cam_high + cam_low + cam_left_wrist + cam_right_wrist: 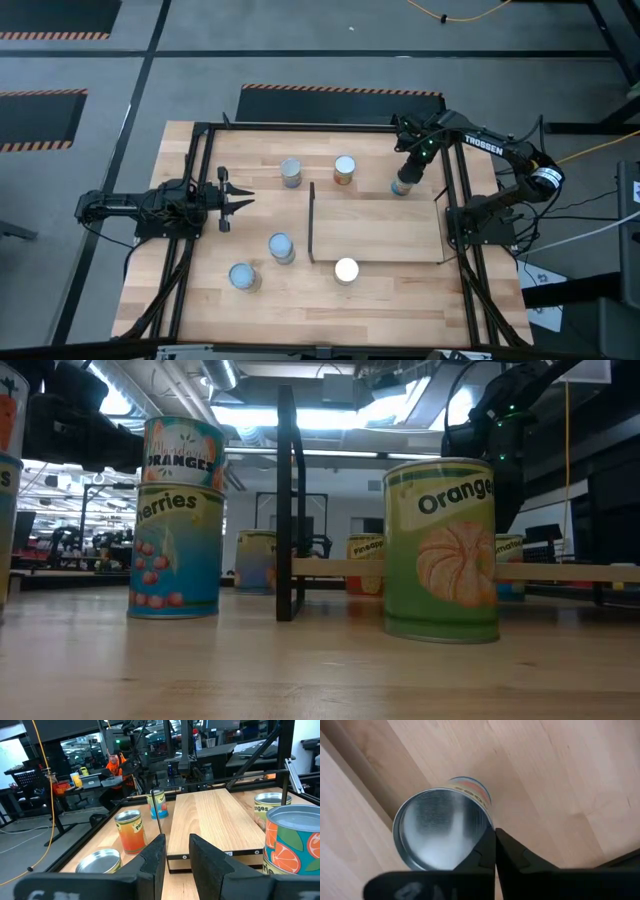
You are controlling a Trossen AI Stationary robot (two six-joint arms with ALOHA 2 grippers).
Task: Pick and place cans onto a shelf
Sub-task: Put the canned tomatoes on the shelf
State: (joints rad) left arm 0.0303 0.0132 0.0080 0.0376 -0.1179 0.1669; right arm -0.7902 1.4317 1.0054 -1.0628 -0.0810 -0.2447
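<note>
Eight cans stand upright on the table around the shelf (390, 228), a light-wood board with a dark upright panel (312, 225) on its left edge. One silver-topped can (400, 188) stands just beyond the shelf's far edge. My right gripper (495, 840) points down at it, shut, its tips at the rim of the can (440, 832). Two cans (291, 172) (344, 170) stand at the far side, four in two (281, 247) (243, 277) stacks at the near left, one (346, 270) by the shelf's near edge. My left gripper (236, 198) waits at the table's left, open, holding nothing. My right gripper comes from above with its fingers (482, 852) shut together. Their tips lie at one side of the can's top rim (489, 822), not around the can's body. I cannot tell whether they touch the rim. The can stands upright on the table.
Black frame rails (300, 127) run along the table's edges. In the low view a green orange can (442, 550) and a blue can (176, 555) stand near the camera. A person in orange (117, 765) sits in the room beyond the table.
</note>
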